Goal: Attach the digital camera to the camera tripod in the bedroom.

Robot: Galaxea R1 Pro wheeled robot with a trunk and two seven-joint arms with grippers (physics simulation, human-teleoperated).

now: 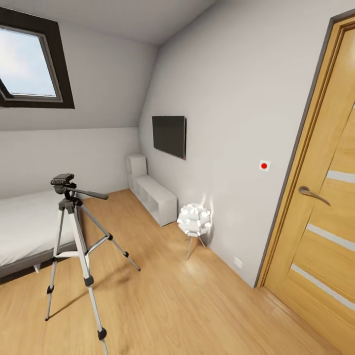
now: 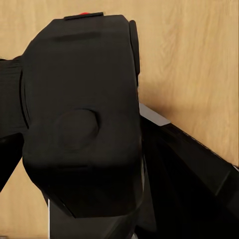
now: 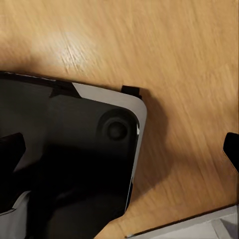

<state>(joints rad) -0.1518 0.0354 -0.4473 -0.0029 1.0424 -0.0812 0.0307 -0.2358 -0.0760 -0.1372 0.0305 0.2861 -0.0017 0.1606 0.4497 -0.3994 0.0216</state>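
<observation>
The bedroom has a smooth light wood floor [image 1: 187,301] and plain white walls. The camera tripod [image 1: 74,246] stands on the floor beside the low bed [image 1: 24,227]. Its three legs are thin, shiny silver-white metal with black feet, and its dark head on top has a long handle sticking out sideways. A flat black TV [image 1: 169,135] hangs on the wall above white box shelves [image 1: 153,195]. A small lamp [image 1: 194,220] that looks like a bumpy white ball stands near a wood door [image 1: 320,197].

In the left wrist view, the digital camera [image 2: 82,119] is a dull black box with rounded corners and a bit of red on top. It sits very close, right in the left claw's grip.

The right claw's black fingertips [image 3: 11,149] are spread wide apart over the floor, holding nothing.
</observation>
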